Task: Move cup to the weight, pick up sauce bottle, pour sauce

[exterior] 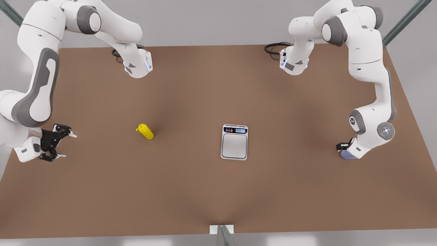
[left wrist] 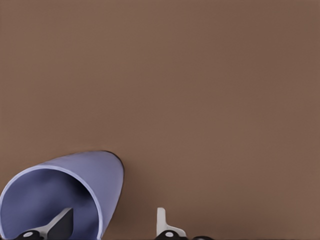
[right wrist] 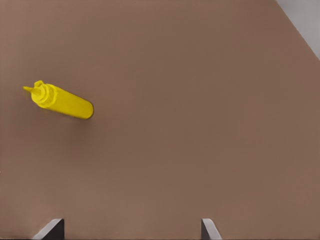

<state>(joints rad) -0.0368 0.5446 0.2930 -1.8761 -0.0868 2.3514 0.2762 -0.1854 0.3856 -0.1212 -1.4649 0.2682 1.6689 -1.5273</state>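
Brown table [exterior: 191, 191], one cup [exterior: 346, 155], one sauce bottle [exterior: 146, 131], one weight [exterior: 234, 142]

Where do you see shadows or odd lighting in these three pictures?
Front view: soft dark patches lie on the table, one beside the bottle and one near the scale. Left wrist view: a faint shadow hugs the cup between the left claw's fingers. Right wrist view: even light, with a dim shadow under the bottle.
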